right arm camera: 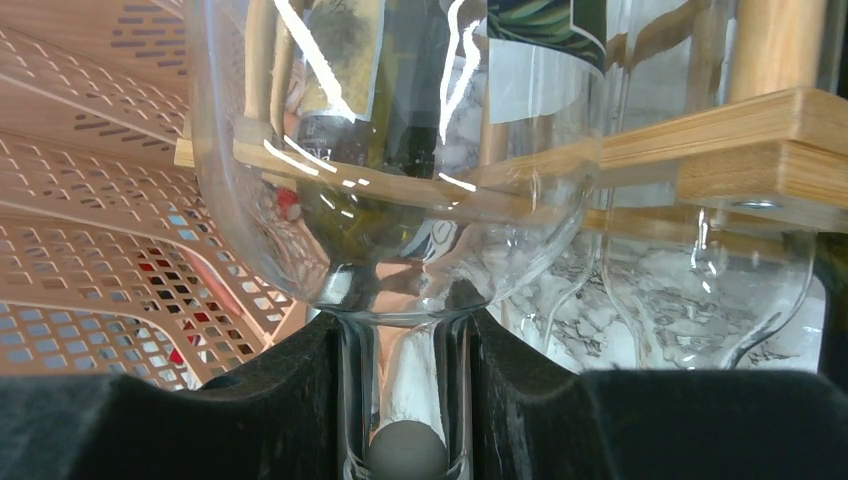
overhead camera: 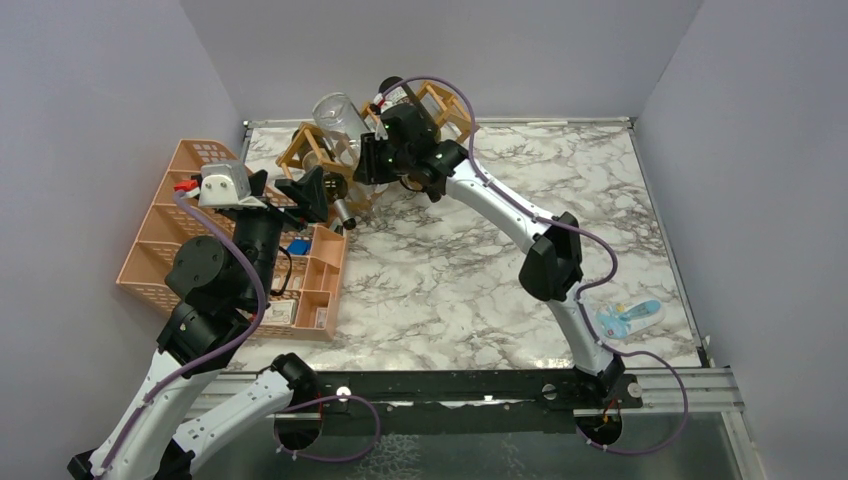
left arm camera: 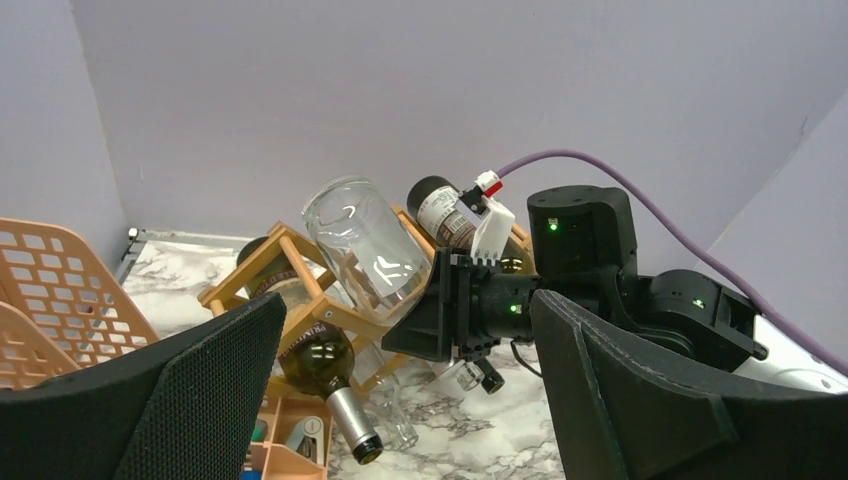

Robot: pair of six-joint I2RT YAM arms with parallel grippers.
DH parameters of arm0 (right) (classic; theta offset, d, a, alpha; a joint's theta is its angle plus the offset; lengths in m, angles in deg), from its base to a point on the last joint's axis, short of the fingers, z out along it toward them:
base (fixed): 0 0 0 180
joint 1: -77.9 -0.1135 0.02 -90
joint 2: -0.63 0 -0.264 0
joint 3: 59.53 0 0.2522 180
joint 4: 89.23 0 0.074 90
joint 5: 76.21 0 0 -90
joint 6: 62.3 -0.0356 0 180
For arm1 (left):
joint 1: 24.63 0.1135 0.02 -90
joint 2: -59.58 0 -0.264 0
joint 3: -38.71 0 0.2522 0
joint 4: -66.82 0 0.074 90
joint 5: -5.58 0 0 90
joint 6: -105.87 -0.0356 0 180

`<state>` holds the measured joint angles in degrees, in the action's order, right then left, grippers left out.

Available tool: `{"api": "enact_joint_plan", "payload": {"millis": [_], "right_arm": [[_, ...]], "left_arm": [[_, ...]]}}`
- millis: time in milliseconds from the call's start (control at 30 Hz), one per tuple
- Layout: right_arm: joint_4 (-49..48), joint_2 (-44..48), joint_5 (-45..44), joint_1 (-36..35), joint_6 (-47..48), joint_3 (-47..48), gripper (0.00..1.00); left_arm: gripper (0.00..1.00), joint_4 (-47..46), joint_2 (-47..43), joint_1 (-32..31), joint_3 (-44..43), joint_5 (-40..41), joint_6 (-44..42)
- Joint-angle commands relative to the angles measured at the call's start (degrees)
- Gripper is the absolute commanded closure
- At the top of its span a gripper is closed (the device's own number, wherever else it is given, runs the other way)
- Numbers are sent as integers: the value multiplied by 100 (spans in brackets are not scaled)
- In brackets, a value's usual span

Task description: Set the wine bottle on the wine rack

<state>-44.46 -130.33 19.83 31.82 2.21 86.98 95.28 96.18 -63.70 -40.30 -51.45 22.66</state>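
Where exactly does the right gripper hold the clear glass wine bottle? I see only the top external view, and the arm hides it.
Observer: Right wrist view: the right gripper clamps the clear glass wine bottle at its thin neck, just under the shoulder.
Operator: Is the neck stoppered?
Observer: The grey end that shows through the neck, between the black fingers, is the dark bottle's capped tip.
Operator: And the left gripper?
Observer: Left wrist view: open, empty, facing the light tan wooden lattice rack.

- The right gripper [right arm camera: 405, 415] clamps the neck of the clear wine bottle [right arm camera: 400, 230] between its two black fingers [right arm camera: 250, 400].
- The bottle's body lies against a slat of the wine rack [right arm camera: 740, 140].
- Behind it is a dark labelled bottle [right arm camera: 345, 90], and to the right a second clear bottle [right arm camera: 690, 300].
- A salmon-pink mesh organizer [right arm camera: 100, 220] fills the left side.
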Motion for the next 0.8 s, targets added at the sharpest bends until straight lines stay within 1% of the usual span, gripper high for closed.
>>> {"api": "enact_joint_plan", "payload": {"millis": [0,200,300,467,767], "right_arm": [[-967,156,-106,-23,141,569,78],[-819,57,-46,-23,210,656,61],[-828,145,1,-21,250,487,51],[-703,278,-64,-23,298,339,47],[-816,750,-111,-18,380,-241,41]], "left_arm": [[1,85,6,18,-156,54,25],[1,103,8,11,-163,62,33],[1,116,8,14,-155,53,51],[1,113,16,19,-151,47,86],[1,117,24,18,-98,69,113]]}}
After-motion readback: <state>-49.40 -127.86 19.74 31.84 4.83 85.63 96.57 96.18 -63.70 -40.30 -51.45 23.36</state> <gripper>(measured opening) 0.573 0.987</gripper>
